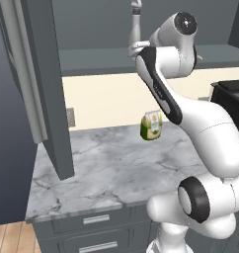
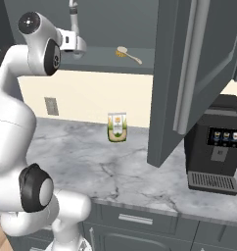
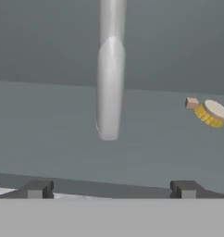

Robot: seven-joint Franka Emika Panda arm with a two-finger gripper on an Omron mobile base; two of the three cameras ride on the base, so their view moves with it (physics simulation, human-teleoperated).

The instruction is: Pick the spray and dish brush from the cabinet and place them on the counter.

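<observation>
The spray (image 3: 110,88) is a pale bottle standing upright on the cabinet's (image 1: 92,59) grey inner shelf. It lies straight ahead of my gripper (image 3: 111,190), a little beyond the fingertips and centred between them. The jaws are wide open with nothing in them. From the base, the spray (image 1: 136,17) (image 2: 73,12) rises just above my raised hand, with the gripper (image 1: 134,48) (image 2: 75,46) at the shelf's front edge. The dish brush (image 2: 128,54) lies on the same shelf to the right; its yellowish head (image 3: 208,112) shows at the right of the hand view. The marble counter (image 1: 106,168) (image 2: 91,152) spreads below.
A green-and-cream pouch (image 1: 151,125) (image 2: 117,127) stands on the counter by the back wall. The open cabinet doors (image 1: 42,74) (image 2: 189,73) hang down on both sides of the arm. A black coffee machine (image 2: 216,147) sits at the counter's right end.
</observation>
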